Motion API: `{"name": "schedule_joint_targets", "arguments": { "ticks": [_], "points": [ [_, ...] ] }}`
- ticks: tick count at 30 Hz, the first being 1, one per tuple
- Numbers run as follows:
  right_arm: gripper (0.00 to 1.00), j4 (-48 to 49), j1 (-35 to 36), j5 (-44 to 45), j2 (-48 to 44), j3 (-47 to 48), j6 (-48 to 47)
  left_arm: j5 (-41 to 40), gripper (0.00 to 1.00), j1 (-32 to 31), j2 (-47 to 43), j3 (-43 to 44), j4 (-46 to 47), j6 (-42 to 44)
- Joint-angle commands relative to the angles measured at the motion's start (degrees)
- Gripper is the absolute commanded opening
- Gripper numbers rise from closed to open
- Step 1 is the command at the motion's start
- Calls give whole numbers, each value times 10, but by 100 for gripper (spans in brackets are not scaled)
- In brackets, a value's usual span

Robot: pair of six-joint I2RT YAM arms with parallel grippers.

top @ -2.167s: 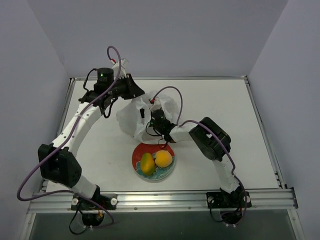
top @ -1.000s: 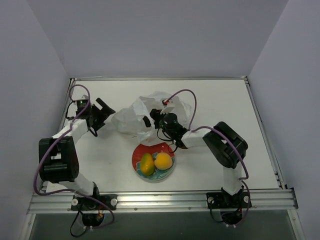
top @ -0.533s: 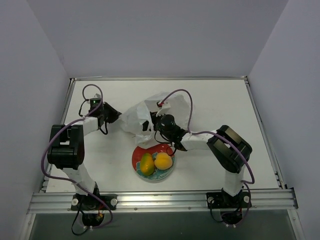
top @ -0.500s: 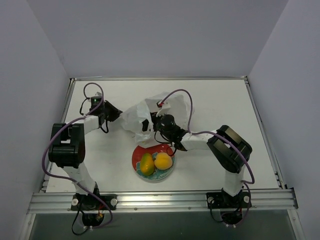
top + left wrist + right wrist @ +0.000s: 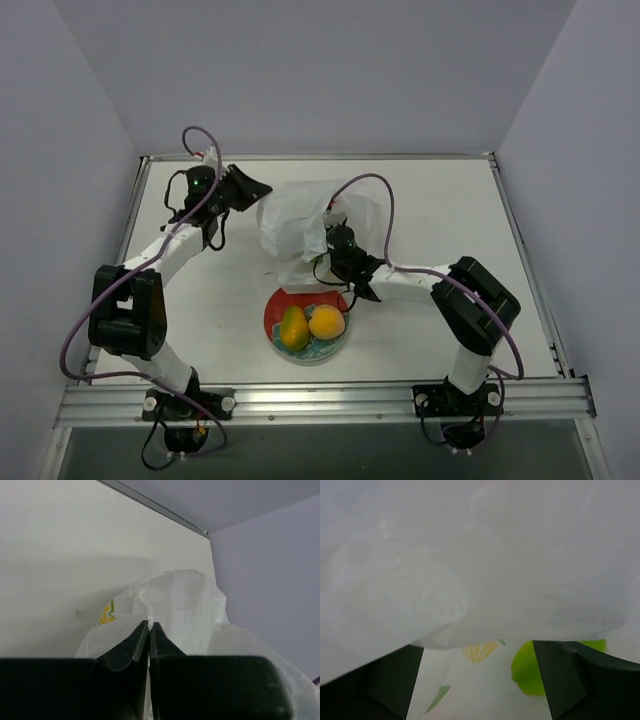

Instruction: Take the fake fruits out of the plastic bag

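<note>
You're holding the plastic bag (image 5: 297,222) toward the counter's (image 5: 470,230) far side. Its long axis is running from the far-left corner, which your left jaws are clamping tight, down to the red plate (image 5: 271,318) carrying a mango (image 5: 293,327) and a round orange fruit (image 5: 326,321). Your right jaws are gaping wide under the film, a green piece (image 5: 530,672) showing between them. The bag is sitting well apart from the right rail (image 5: 529,262).
</note>
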Motion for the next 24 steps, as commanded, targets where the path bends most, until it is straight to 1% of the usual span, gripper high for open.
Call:
{"name": "schedule_joint_targets", "arguments": {
  "ticks": [1, 5, 9, 13, 15, 16, 17, 18, 19, 21, 24],
  "points": [
    [82, -22, -10, 40, 9, 15, 8, 16, 2, 8, 33, 7, 5, 23],
    [81, -58, -15, 89, 21, 22, 26, 12, 3, 11, 53, 15, 4, 21],
    [77, -94, -19, 130, 10, 17, 30, -9, 2, 18, 52, -2, -4, 23],
    [80, -157, -18, 151, -22, 20, 13, -55, 2, 23, 49, -37, -11, 28],
    [80, -186, -18, 161, -43, 26, 6, -71, 6, 26, 54, -52, 8, 20],
    [80, -217, -18, 169, -48, 29, 6, -74, 8, 28, 60, -64, 29, 10],
    [80, -237, -18, 173, -51, 35, 11, -79, 9, 30, 64, -67, 39, 5],
    [81, -271, -19, 178, -54, 37, 18, -83, 8, 31, 69, -70, 58, 0],
    [81, -278, -19, 179, -54, 35, 25, -86, 8, 32, 82, -70, 67, -9],
    [81, -278, -20, 180, -47, 18, 49, -84, 3, 32, 101, -63, 89, -21],
    [81, -281, -25, 183, -16, 19, 65, -65, 2, 30, 140, -53, 144, -56]
  ]
}}
